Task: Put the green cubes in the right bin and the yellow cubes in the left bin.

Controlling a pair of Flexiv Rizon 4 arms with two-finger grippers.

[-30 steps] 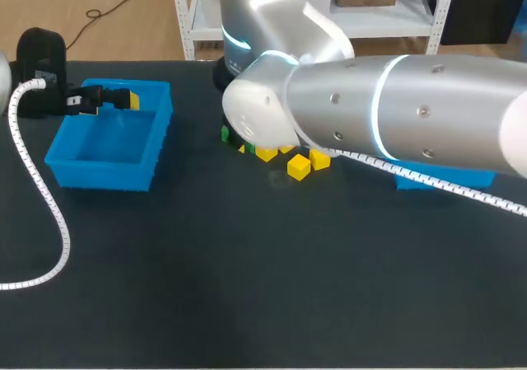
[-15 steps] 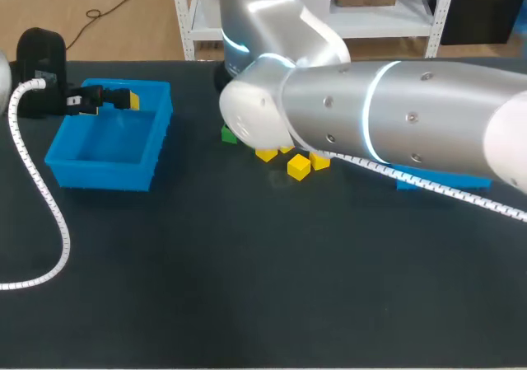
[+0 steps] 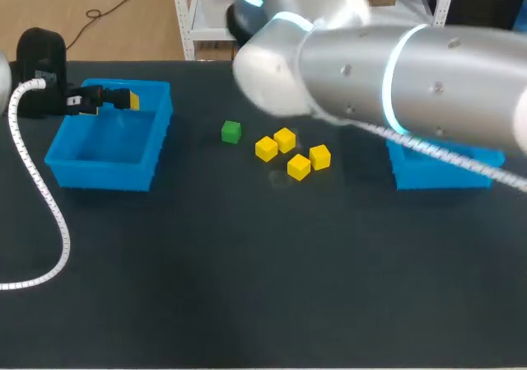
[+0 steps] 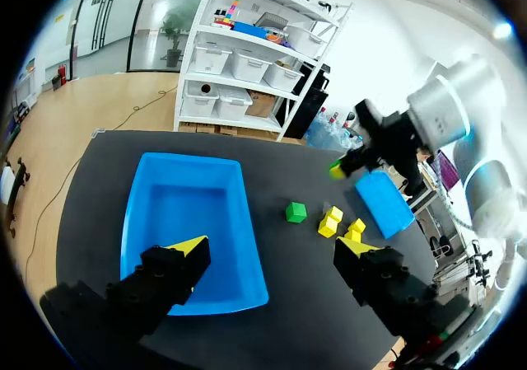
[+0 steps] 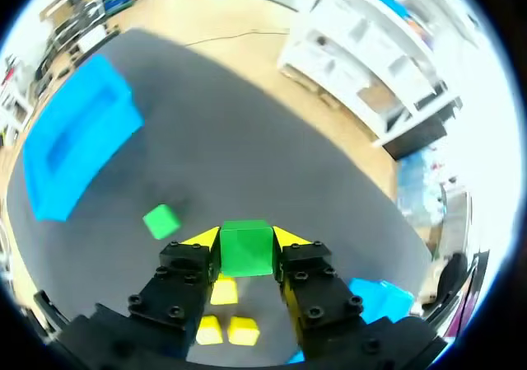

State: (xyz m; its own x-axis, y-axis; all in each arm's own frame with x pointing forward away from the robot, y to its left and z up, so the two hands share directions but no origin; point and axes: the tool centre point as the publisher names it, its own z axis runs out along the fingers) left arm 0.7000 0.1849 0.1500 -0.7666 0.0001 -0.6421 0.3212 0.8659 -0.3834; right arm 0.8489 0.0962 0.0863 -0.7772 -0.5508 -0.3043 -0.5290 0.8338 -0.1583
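Right gripper (image 5: 246,240) grips a green cube (image 5: 246,253) square to its fingers, well away from the left bin (image 4: 183,209); left gripper (image 4: 272,251) gapes above it.

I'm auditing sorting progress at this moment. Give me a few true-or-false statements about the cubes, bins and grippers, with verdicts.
1. The right gripper is shut on a green cube. True.
2. Four yellow cubes lie on the table. True.
3. The left bin holds yellow cubes. False: no cubes show inside it.
4. The left gripper holds a cube. False: it is open and empty, above the left bin.
5. No green cube is on the table. False: a loose green cube lies beside the yellow cubes.
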